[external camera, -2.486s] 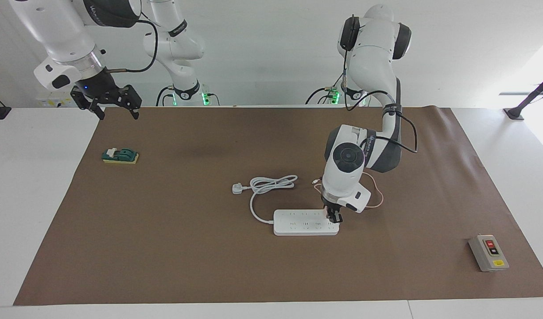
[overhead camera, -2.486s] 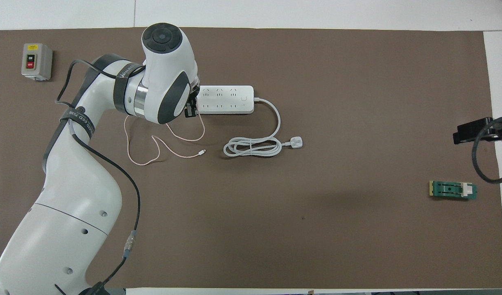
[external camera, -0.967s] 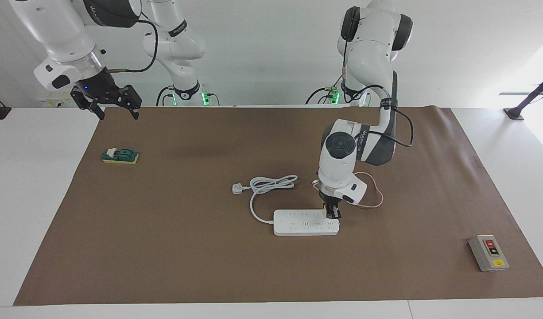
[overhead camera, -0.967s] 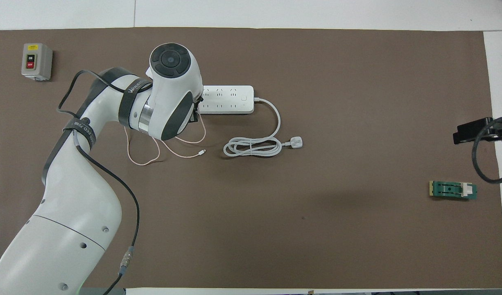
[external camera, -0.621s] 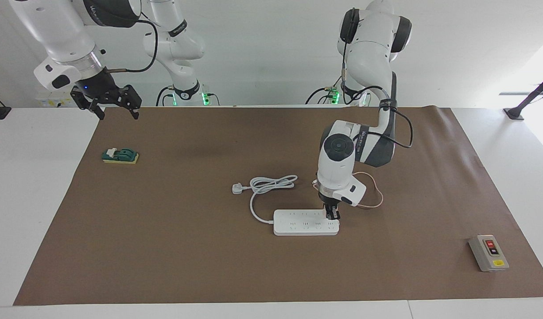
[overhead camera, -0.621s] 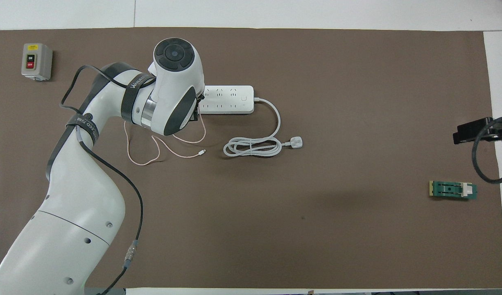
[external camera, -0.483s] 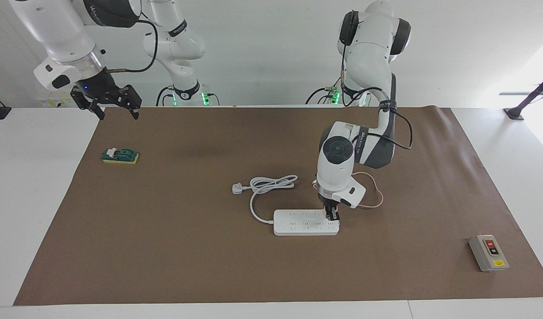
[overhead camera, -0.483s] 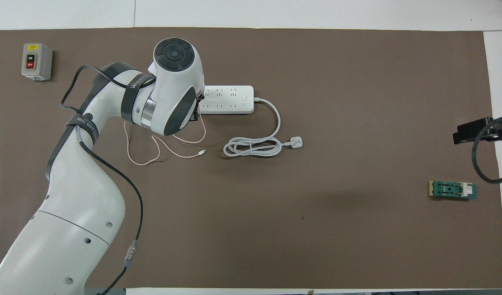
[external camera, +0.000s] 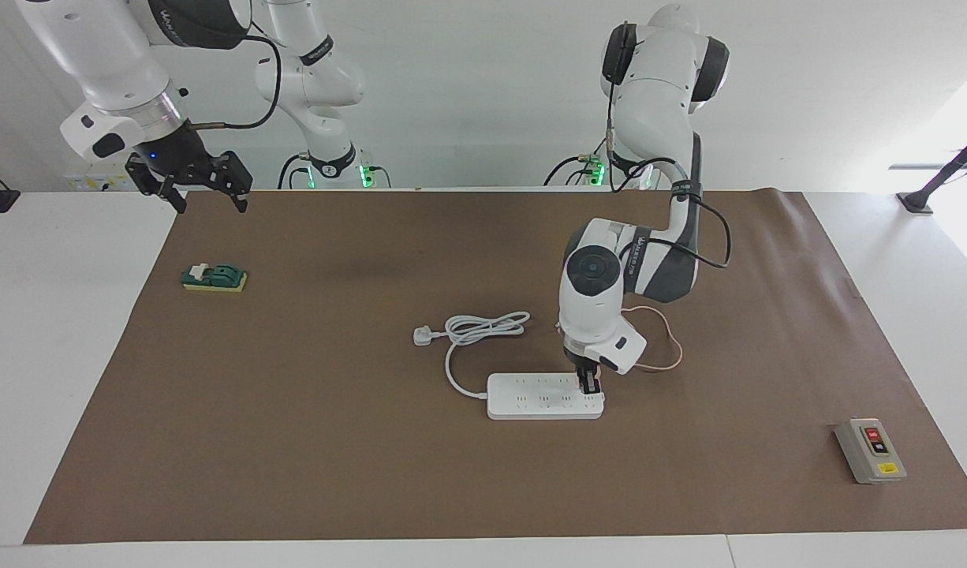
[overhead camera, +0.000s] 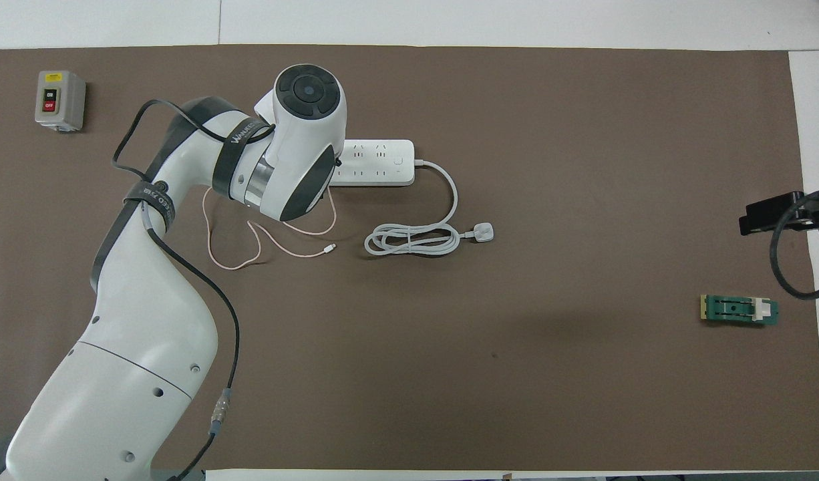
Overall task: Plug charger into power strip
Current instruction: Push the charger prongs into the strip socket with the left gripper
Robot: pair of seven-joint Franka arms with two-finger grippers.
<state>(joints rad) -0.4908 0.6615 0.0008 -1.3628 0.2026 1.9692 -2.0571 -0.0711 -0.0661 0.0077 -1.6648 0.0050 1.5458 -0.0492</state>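
Claw work is concentrating at one end of the power strip, the end toward the left arm's side of the tabletop. From the facing camera, the left claw is pointing straight down onto the strip's row of sockets nearer the robots, its fingers pinching tight; a small body seems to be sitting between them, too hidden to tell its colour. The overhead camera is giving none of this: there the arm's wrist is covering the claw and that end of the power strip entirely. What the overhead view is offering instead is the charger's thin pink cable, which is looping across the brown mat on the robots' side of the strip and ending in a tiny white connector. The facing camera is showing only part of that cable, curling out past the wrist.

The strip's thick white cord is lying coiled nearer the robots, ending in a three-pin plug.

The right claw is waiting with fingers spread wide and holding nothing, raised over the mat's corner at the right arm's end; overhead, only its dark edge is showing. A green part is resting on the mat near it. A grey button box is sitting well apart at the left arm's end.
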